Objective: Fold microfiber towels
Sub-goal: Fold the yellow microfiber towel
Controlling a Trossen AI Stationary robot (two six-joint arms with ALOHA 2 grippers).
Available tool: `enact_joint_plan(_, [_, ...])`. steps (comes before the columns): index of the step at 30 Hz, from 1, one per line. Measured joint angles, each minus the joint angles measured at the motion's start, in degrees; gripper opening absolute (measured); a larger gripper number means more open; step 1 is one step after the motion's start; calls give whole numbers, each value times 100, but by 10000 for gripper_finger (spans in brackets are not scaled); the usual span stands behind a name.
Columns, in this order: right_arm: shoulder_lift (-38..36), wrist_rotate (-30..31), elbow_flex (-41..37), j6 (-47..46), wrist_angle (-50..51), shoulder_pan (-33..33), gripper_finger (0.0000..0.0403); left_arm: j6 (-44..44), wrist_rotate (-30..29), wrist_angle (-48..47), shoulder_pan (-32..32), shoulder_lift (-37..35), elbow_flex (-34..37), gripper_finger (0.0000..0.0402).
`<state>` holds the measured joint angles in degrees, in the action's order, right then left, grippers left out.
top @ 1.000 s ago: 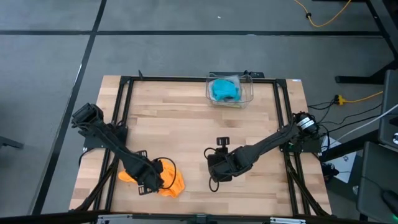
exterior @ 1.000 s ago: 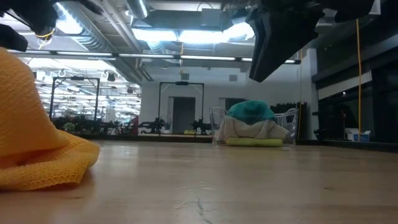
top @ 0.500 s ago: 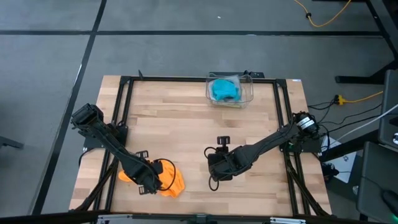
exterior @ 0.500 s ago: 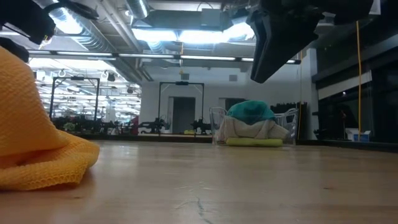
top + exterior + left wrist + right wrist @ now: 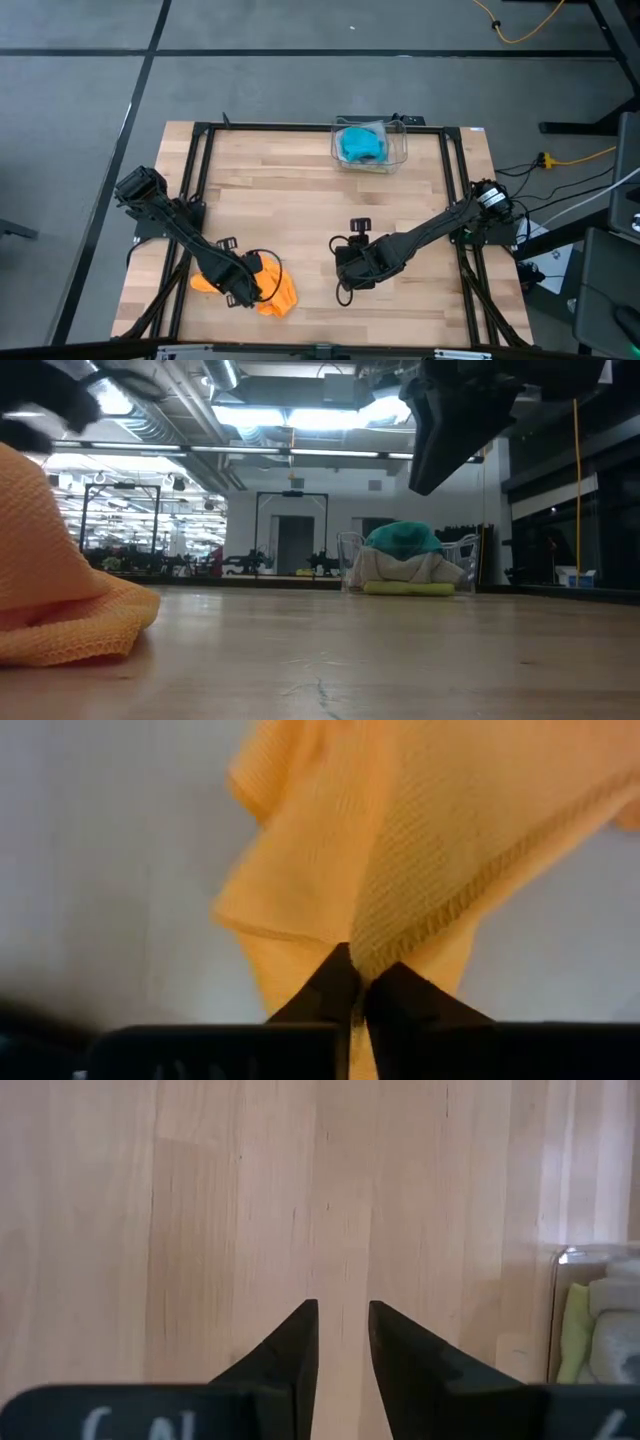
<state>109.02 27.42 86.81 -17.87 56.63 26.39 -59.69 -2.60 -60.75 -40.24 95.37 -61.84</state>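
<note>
Change: the left claw [image 5: 358, 982] has just been closed on the orange towel's [image 5: 276, 287] hem, near-left worktop [image 5: 300, 200].
Meaning: folding can begin.
Right claw [image 5: 342, 1330]: narrowly parted, empty.

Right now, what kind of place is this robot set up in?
Probably a large robotics lab or workshop. Beyond the wooden table the low view shows exposed ceiling ducts and strip lights, and black metal frame rigs like this one's stand further back. The high view shows a bare grey floor.

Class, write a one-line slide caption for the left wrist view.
Left hand pinches the hemmed edge of the orange towel above the table.
</note>
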Motion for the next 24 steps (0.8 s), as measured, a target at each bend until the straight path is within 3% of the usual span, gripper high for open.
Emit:
enact_joint_plan(7, [-17,475,281,-858,1281,58,94,1787,-891,-600,881,0,-804,2])
enact_joint_plan(14, [-191,1573,429,-2318,3342,363,94,4009,-2171,-918,2343,0,-2142,0])
enact_joint_plan(20, [-1139,1770,-82,-2796,3229,737,94,5282,-2722,-326,3562,0,-3671,0])
enact_joint_plan(24, [-1891,2495,-764,-3647,3318,1007,94,5709,-2730,24,3933,-3,-4504,0])
